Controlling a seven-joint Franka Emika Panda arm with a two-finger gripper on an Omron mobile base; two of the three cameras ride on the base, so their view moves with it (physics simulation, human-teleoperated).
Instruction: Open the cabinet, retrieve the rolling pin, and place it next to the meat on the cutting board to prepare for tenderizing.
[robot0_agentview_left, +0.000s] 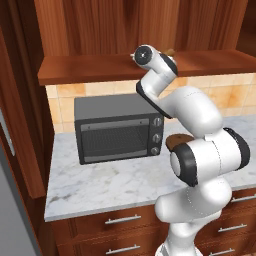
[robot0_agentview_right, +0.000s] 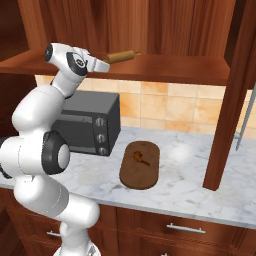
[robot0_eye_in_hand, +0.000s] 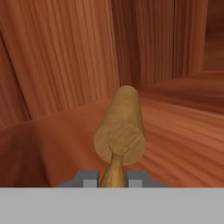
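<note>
The cabinet (robot0_agentview_right: 190, 30) stands open, its doors swung out at the right (robot0_agentview_right: 234, 95) and at the left (robot0_agentview_left: 20, 125). The light-tan rolling pin (robot0_agentview_right: 122, 56) is over the cabinet's bottom shelf (robot0_agentview_left: 90, 70), pointing inward. My gripper (robot0_agentview_right: 103, 65) is shut on its near handle; in the hand view the fingertips (robot0_eye_in_hand: 89, 179) flank that handle and the rolling pin (robot0_eye_in_hand: 121, 131) runs away from me. I cannot tell whether the pin rests on the shelf or hangs just above it. On the counter below lies the oval cutting board (robot0_agentview_right: 140, 172) with the small meat (robot0_agentview_right: 140, 158) on it.
A dark toaster oven (robot0_agentview_left: 117, 130) stands on the marble counter (robot0_agentview_left: 100, 185) left of the board and under the shelf. Drawers with short handles (robot0_agentview_left: 122, 219) run below the counter. The right door's long silver handle (robot0_agentview_right: 245, 117) hangs over the counter's right part.
</note>
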